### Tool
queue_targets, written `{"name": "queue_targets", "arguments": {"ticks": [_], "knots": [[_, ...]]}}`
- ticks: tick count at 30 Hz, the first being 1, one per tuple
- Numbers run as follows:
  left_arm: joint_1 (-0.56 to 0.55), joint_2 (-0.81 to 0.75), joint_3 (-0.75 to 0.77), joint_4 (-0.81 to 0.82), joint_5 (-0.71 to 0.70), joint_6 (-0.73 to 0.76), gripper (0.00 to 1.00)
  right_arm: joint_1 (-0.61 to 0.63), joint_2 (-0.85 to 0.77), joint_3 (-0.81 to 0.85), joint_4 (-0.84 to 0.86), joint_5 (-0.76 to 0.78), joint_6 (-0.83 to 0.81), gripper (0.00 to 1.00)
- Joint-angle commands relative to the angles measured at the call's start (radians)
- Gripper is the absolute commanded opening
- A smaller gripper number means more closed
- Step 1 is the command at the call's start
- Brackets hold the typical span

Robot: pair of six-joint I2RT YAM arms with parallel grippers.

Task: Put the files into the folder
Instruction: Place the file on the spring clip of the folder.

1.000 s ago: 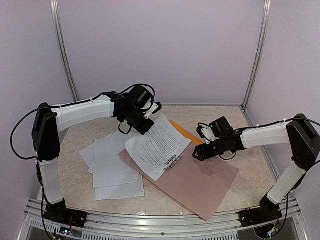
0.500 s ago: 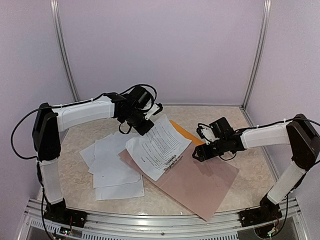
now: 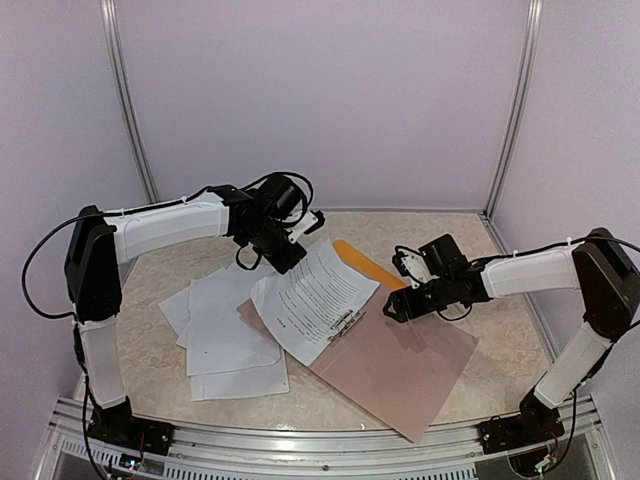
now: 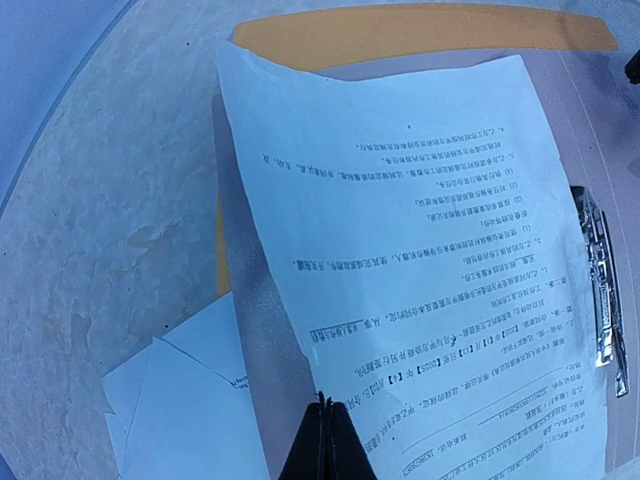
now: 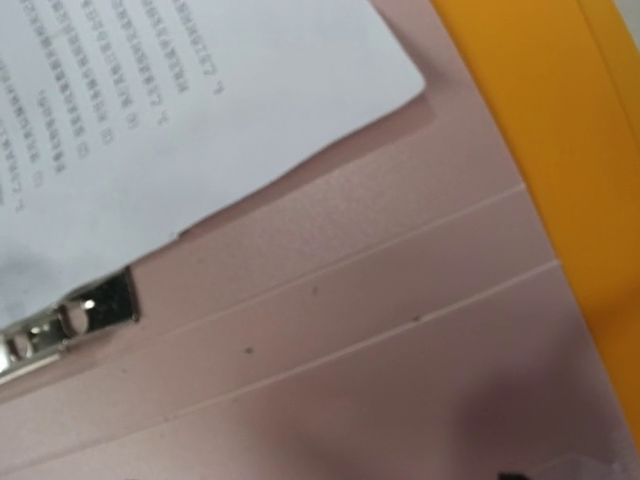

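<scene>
One sheet (image 4: 430,250) is pinched at its edge by left hand (image 4: 322,425); right hand (image 3: 400,305) unclear.

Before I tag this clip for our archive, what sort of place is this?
Probably a robot test cell, not an office: plain walls on aluminium posts, two table-mounted arms, printed sheets on a marbled table.

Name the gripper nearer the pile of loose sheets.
Left. The left gripper, shut on a printed sheet, is just past the pile; the right gripper sits over the pinkish board, well off to the side.
</scene>
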Motion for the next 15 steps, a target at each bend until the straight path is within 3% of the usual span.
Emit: {"name": "queue_targets", "arguments": {"ticks": [1, 7, 15], "knots": [[0.005, 0.022, 0.009, -0.006, 0.013, 0.000, 0.00, -0.009, 0.004, -0.023, 0.008, -0.006, 0.006, 0.74], [0.000, 0.041, 0.020, 0.007, 0.015, -0.003, 0.01, -0.009, 0.002, -0.027, 0.007, -0.004, 0.006, 0.75], [0.000, 0.049, 0.023, 0.012, 0.005, -0.003, 0.09, -0.009, 0.003, -0.023, 0.008, -0.010, 0.007, 0.74]]}}
